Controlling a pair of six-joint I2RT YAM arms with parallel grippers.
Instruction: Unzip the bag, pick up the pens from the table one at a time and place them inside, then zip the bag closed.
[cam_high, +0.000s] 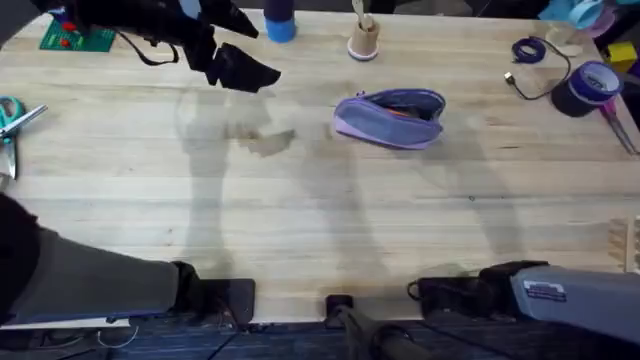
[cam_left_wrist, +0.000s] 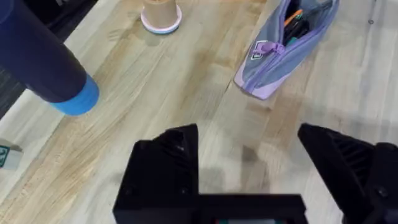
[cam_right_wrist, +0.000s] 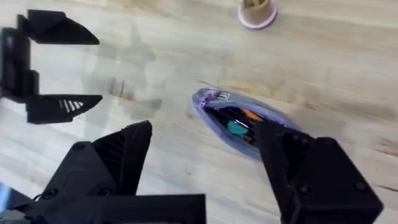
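Bag (cam_high: 391, 118) lies unzipped at table (cam_high: 300, 210) centre, toward 1 o'clock — dark and orange items inside. Left gripper (cam_high: 243, 62) hovers at 11 o'clock, fingers apart. Right gripper (cam_right_wrist: 205, 171) spread wide, empty.

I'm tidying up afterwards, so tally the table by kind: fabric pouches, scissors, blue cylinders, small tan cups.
Lavender fabric zip pouch: 1
Green-handled scissors: 1
Dark blue cylinder with a lighter blue end: 1
Small tan cup on a pink base: 1
Total: 4

Wood table (cam_high: 300, 210) w/ open bag (cam_high: 390, 118), scissors (cam_high: 12, 120), cup (cam_high: 363, 40).
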